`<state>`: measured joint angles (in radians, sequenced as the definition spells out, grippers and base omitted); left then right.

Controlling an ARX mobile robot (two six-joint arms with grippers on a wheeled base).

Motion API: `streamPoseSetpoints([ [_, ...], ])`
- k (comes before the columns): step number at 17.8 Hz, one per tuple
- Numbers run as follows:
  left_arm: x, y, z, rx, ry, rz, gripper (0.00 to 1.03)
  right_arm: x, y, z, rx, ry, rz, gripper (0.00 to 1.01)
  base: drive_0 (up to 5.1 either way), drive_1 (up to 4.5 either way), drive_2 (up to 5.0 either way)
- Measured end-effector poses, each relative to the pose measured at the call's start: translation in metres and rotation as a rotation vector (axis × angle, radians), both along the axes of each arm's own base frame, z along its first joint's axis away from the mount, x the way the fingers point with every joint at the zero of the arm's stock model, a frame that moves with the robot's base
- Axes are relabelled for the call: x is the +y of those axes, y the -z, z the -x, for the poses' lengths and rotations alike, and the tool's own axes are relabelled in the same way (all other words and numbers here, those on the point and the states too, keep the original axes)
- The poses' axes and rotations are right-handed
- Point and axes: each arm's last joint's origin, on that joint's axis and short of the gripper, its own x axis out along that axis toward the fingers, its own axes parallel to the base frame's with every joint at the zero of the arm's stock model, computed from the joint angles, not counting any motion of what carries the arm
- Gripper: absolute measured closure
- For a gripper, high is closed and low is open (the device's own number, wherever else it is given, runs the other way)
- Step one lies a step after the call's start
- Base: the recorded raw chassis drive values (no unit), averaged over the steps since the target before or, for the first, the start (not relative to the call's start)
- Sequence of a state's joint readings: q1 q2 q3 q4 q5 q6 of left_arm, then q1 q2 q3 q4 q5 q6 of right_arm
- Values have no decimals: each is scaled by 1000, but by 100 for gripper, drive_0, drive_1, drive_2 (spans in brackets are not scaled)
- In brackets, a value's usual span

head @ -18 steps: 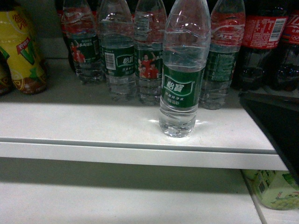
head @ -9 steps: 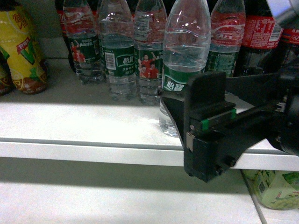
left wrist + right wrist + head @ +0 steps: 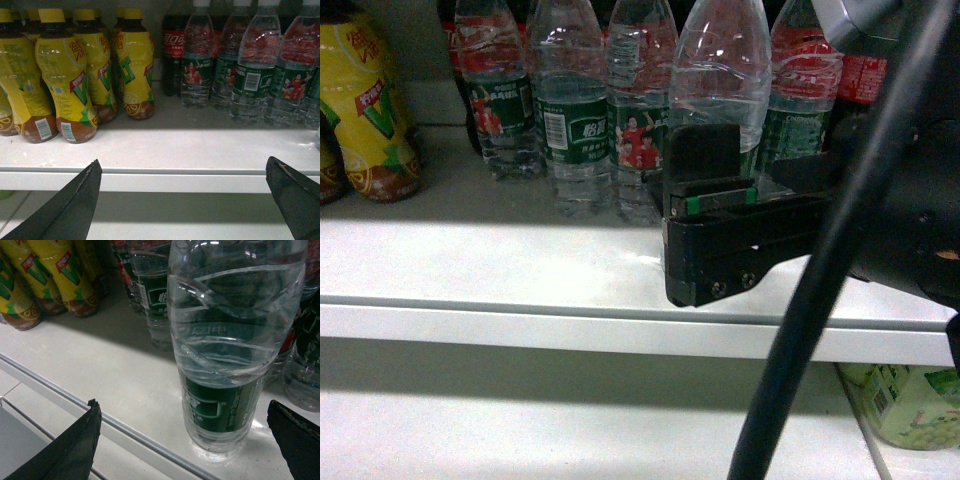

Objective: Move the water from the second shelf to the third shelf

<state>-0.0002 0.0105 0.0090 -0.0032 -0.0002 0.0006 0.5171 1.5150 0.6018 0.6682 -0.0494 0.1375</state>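
Yellow drink bottles (image 3: 365,105) stand at the left end of the white shelf (image 3: 500,270); a row of water bottles (image 3: 570,110) lines its back. The left gripper (image 3: 182,200), fingers spread wide, holds nothing below the shelf's front edge. The water (image 3: 232,340) stands upright alone near the front edge, right of centre, between the open, untouching fingers of the right gripper (image 3: 182,440).
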Motion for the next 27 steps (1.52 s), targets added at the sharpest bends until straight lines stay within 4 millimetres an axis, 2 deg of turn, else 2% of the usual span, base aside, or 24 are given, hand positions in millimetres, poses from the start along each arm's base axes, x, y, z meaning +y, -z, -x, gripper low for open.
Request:
streamPoseSetpoints([
  [5, 0, 0, 0, 0, 0, 0, 5, 10, -3, -19, 23, 65, -1, 3, 0, 0, 0],
  [12, 0, 0, 0, 0, 0, 0, 5, 28, 10, -42, 47, 123, 40, 3, 0, 0, 0],
  [19, 0, 0, 0, 0, 0, 0, 5, 34, 18, -57, 49, 187, 64, 4, 0, 0, 0],
  [21, 0, 0, 0, 0, 0, 0, 5, 34, 18, -57, 46, 194, 64, 28, 0, 0, 0],
  [24, 0, 0, 0, 0, 0, 0, 5, 34, 17, -56, 38, 193, 60, 53, 0, 0, 0],
  [27, 0, 0, 0, 0, 0, 0, 5, 31, 15, -45, 37, 173, 47, 60, 0, 0, 0],
])
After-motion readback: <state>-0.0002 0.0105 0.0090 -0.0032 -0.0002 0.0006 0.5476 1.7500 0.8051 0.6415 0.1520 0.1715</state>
